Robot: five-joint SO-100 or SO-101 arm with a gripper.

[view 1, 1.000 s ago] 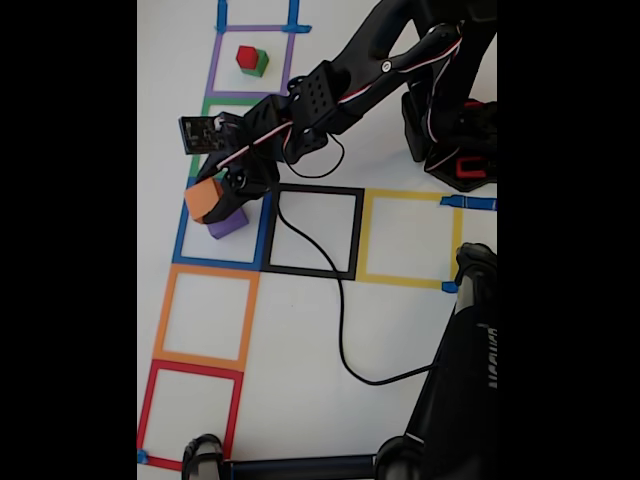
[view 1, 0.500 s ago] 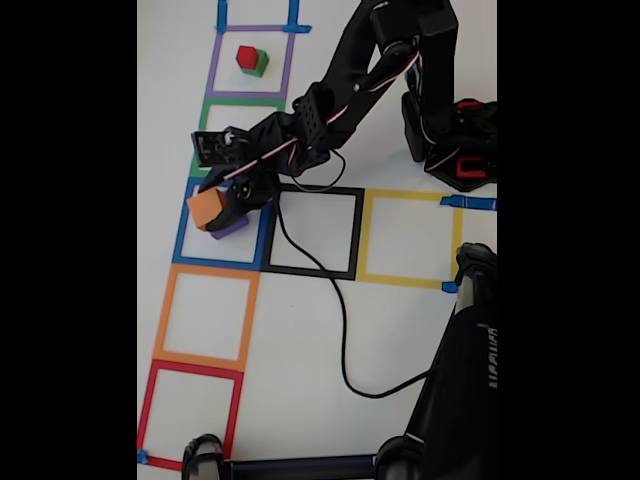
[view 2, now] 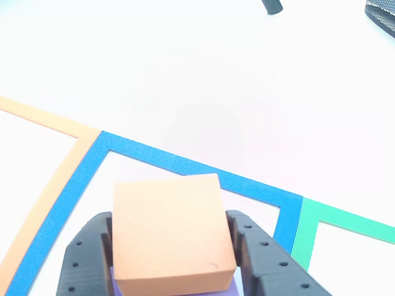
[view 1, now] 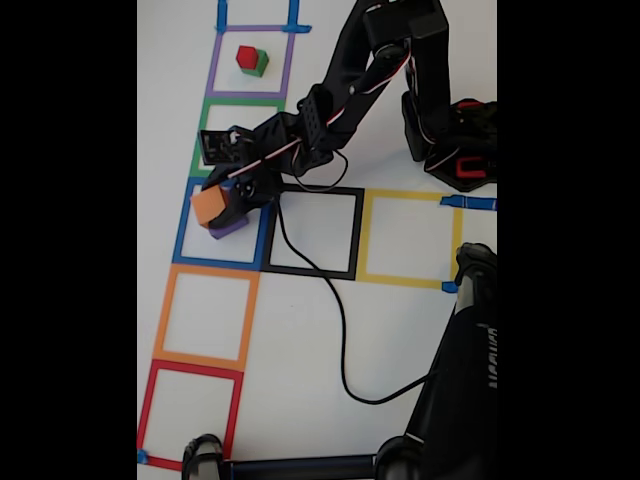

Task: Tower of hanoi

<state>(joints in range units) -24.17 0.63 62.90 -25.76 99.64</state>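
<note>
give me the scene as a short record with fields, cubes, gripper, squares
gripper: gripper shut on the orange cube, one finger on each side
orange cube: over the purple cube, inside the blue tape square; contact between the two cubes cannot be told
red cube: red cube on top of the green cube, inside the purple tape square
other squares: green, black, yellow, orange and red outlines
surface: white table
cable: black cable across the table

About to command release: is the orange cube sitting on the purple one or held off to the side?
On it: the orange cube sits over the purple cube, gripper fingers on both sides.
</note>
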